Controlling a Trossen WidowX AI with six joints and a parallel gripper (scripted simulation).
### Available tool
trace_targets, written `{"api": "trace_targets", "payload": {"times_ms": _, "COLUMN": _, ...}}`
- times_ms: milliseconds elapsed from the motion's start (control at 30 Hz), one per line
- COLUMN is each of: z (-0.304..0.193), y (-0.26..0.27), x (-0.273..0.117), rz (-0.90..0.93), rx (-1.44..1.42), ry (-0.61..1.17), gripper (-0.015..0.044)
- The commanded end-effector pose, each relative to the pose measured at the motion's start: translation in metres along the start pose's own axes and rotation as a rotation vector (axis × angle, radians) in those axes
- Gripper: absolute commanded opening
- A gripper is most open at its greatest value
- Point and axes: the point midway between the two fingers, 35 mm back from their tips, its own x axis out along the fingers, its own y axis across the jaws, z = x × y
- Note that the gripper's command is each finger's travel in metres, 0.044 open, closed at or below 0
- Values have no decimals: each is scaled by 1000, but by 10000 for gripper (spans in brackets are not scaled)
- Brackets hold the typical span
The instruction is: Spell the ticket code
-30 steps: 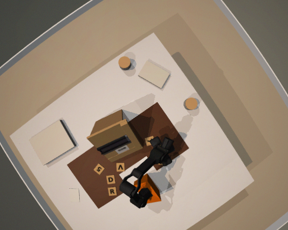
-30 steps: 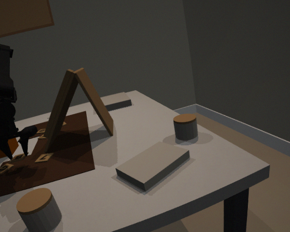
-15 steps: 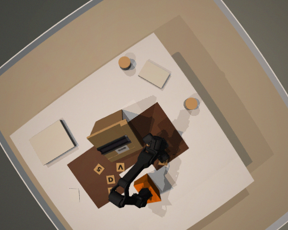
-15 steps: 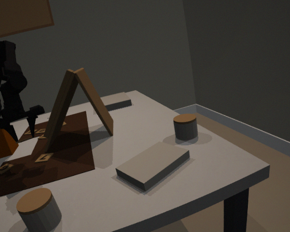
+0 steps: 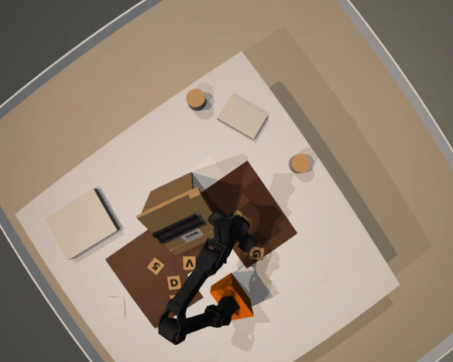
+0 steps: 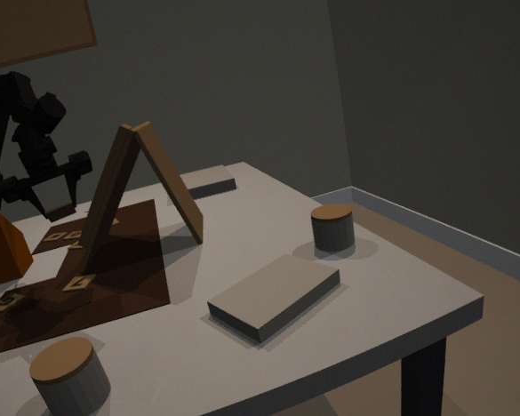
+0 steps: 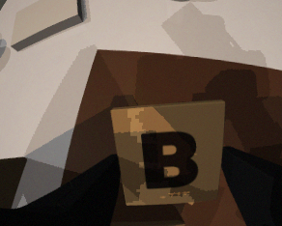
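Observation:
My gripper (image 6: 61,211) (image 7: 170,158) is shut on the B tile (image 6: 59,209) (image 7: 208,159), holding it by its sides, raised above the brown mat (image 5: 140,299) (image 6: 145,260). The B looks upright in the wrist view. The tented board (image 5: 162,214) (image 6: 109,192) carries a dark rail (image 5: 180,227), with no tile visible in it. The ticket (image 5: 192,234) below is too small to read. Loose tiles are the S or 5 (image 5: 155,266), V (image 5: 189,263), D (image 5: 173,282), a mostly hidden tile (image 5: 173,297), G (image 5: 256,253) (image 6: 7,303) and a 7-like tile (image 6: 79,283).
An orange block (image 5: 240,298) (image 6: 2,251) stands near the arm. Two lidded jars (image 5: 196,97) (image 5: 300,163) and two flat pale slabs (image 5: 243,117) (image 5: 83,223) lie around the board. The counter edge (image 6: 430,320) is beyond the slab and jar.

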Motion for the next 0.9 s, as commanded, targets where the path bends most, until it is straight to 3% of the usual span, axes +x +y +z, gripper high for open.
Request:
{"api": "trace_targets", "payload": {"times_ms": 0, "z": 3, "y": 17, "x": -19, "rz": 37, "rx": -39, "ry": -76, "gripper": 0}}
{"api": "trace_targets", "payload": {"times_ms": 600, "z": -11, "y": 78, "x": -89, "rz": 193, "rx": -192, "ry": -305, "gripper": 0}}
{"api": "trace_targets", "payload": {"times_ms": 867, "z": -45, "y": 107, "x": -107, "rz": 255, "rx": -294, "ry": -335, "gripper": 0}}
